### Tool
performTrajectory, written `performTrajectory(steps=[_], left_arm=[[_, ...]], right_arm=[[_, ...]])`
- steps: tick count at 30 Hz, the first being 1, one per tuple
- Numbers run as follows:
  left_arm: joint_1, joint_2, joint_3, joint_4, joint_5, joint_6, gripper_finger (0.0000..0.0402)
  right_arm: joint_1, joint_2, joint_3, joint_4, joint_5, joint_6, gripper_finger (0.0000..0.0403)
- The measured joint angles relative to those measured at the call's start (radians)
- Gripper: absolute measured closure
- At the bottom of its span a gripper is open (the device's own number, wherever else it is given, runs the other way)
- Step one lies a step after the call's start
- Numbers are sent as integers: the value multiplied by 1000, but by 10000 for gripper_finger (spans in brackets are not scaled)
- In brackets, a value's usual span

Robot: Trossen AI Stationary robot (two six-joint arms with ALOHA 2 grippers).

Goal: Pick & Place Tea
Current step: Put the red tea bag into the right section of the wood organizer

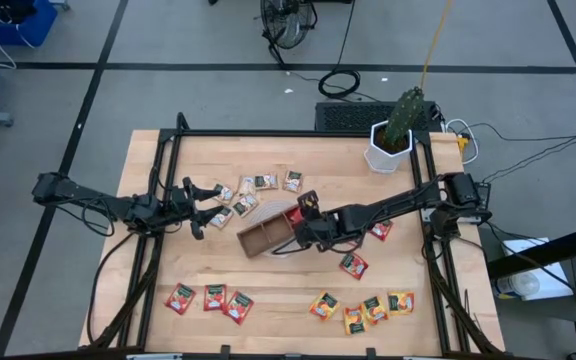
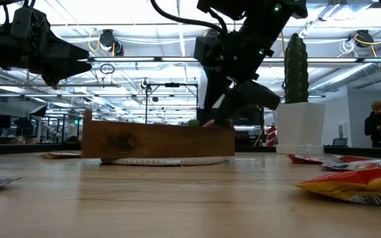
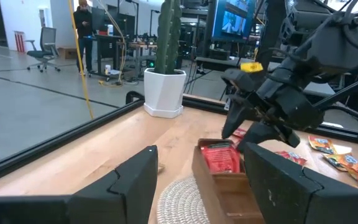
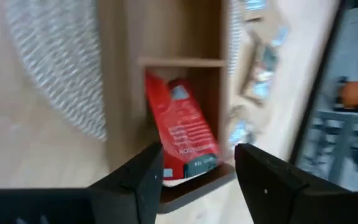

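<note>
Right arm reaches in from the right side of the table toward its centre, forearm stretched long and low, wrist bent downward; right claw (image 1: 302, 222) points down, its two dark fingers (image 4: 143, 174) parted with a clear gap between them and nothing clamped. Left arm extends from the left edge, roughly level and raised off the table; left claw (image 1: 204, 203) faces toward the centre, fingers (image 3: 134, 180) spread wide and empty. The two claws are near each other but well apart, not touching.
</note>
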Motion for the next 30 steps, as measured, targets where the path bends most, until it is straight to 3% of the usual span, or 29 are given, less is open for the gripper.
performTrajectory(steps=[5,17,21,24,30], left_arm=[[0,0,0,0,0,0,162],[0,0,0,0,0,0,162],[0,0,0,0,0,0,163],[0,0,0,0,0,0,163],[0,0,0,0,0,0,162]], right_arm=[[5,0,0,91,86,-37,231],[-38,-1,0,363,78,-80,234],[-26,-36,0,235,135,-146,232],[9,-53,0,103,129,-94,232],[59,-51,-1,-65,-28,-29,232]])
